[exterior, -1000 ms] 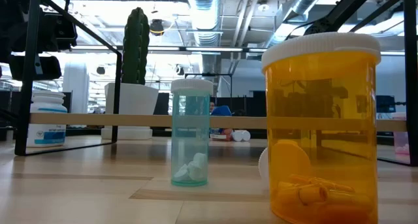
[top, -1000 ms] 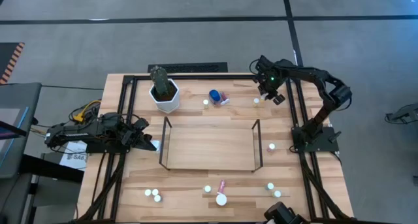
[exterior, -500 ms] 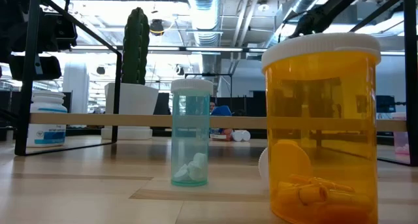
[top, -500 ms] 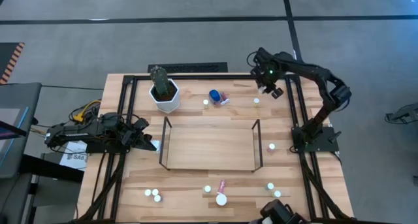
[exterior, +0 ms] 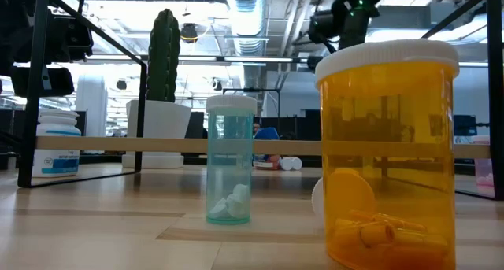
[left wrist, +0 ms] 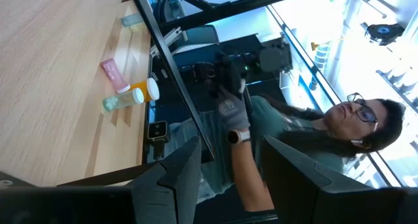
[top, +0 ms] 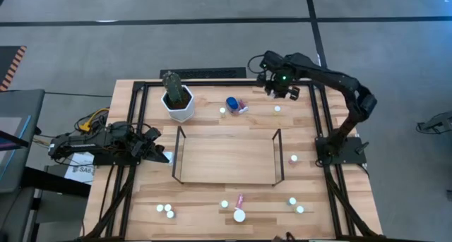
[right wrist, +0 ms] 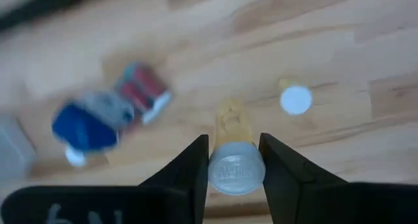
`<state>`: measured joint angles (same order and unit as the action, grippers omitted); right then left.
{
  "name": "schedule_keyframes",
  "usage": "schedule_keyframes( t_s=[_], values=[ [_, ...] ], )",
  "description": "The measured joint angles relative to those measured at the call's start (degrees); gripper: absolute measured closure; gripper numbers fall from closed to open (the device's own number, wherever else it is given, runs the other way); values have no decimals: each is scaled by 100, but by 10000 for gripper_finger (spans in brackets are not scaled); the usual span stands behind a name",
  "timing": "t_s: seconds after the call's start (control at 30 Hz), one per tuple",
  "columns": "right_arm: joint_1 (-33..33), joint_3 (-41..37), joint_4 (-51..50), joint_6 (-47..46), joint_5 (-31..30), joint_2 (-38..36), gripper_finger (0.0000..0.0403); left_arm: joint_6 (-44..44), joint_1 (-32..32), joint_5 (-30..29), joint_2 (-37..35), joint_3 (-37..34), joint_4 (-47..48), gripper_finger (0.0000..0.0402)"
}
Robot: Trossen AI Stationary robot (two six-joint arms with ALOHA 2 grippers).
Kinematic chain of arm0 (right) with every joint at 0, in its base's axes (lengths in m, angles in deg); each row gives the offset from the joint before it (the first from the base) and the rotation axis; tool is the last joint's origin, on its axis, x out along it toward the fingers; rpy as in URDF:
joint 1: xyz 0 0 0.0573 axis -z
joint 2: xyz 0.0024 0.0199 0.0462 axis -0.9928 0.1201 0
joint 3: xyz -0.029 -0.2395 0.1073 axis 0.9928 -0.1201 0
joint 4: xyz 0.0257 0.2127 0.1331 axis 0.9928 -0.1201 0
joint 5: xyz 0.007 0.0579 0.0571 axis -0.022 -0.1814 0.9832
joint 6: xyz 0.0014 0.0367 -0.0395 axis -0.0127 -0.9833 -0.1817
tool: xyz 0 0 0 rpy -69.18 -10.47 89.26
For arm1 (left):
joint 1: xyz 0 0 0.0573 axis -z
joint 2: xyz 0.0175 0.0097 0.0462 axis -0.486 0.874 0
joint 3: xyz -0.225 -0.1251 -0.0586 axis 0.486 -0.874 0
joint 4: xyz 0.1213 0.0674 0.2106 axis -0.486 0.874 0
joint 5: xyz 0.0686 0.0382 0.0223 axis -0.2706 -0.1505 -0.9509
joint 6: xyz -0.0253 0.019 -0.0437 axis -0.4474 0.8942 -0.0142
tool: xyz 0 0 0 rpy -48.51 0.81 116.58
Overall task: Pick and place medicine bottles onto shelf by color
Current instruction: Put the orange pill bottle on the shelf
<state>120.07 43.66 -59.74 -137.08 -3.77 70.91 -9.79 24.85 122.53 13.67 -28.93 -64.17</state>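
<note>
Very little lettering is showing from where I am standing. A white sheet of paper (top: 79, 170) is lying under the left arm at the table's (top: 212, 200) left edge, and dark print on it is reading something like "SA", with the rest covered by the arm. The white cap (right wrist: 236, 169) of the small yellowish bottle, seen in the right wrist view, is carrying raised lettering, but it is coming out too blurred to read. The white jar (exterior: 57, 144) at the far left in the low view is wearing a blue-banded label, and its print is too small to make out.
</note>
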Motion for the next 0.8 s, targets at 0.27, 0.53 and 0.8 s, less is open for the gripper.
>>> schedule_keyframes(
  t_s=[0.27,0.53,0.8],
  values=[
    [-895,3,-7,1332,-270,0,267,0,2,0,2,0,0,257],
    [-1853,3,-6,2612,-551,0,267,0,1,0,0,0,0,257],
    [-2696,3,-272,3472,-682,0,266,0,2,0,0,0,0,257]
  ],
)
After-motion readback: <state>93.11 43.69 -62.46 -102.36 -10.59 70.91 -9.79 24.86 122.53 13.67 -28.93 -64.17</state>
